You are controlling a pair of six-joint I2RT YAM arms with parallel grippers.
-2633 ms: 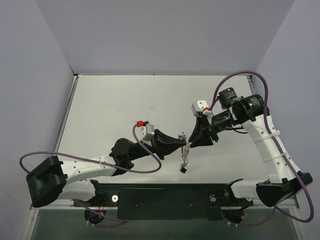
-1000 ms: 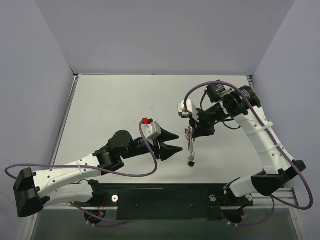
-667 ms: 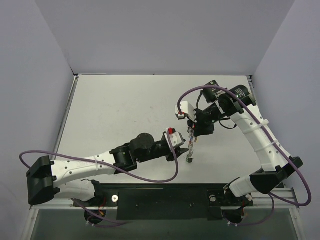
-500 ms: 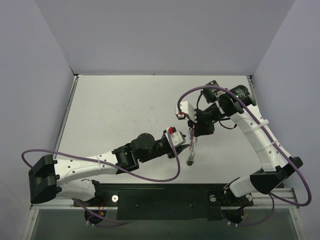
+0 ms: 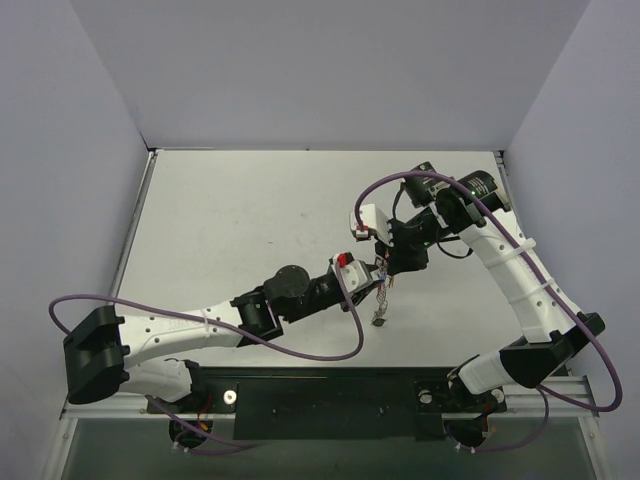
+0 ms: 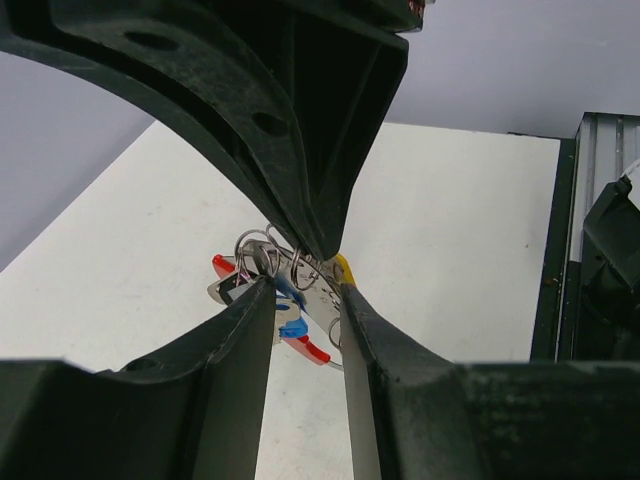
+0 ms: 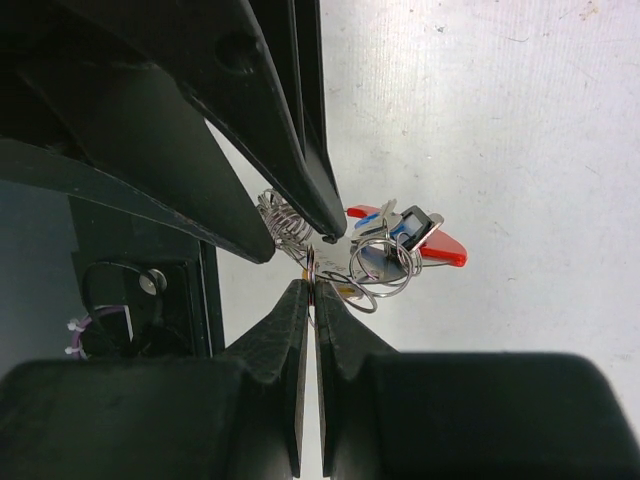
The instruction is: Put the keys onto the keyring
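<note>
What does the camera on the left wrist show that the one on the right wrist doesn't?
Only the left wrist view: the lilac wall beyond the table, and the keys sitting in the gap between the left hand's own fingers. Only the right wrist view: the right hand seen from behind, pinched shut on the thin keyring, and a coiled silvery chain. Both: red key heads and the pale table.
</note>
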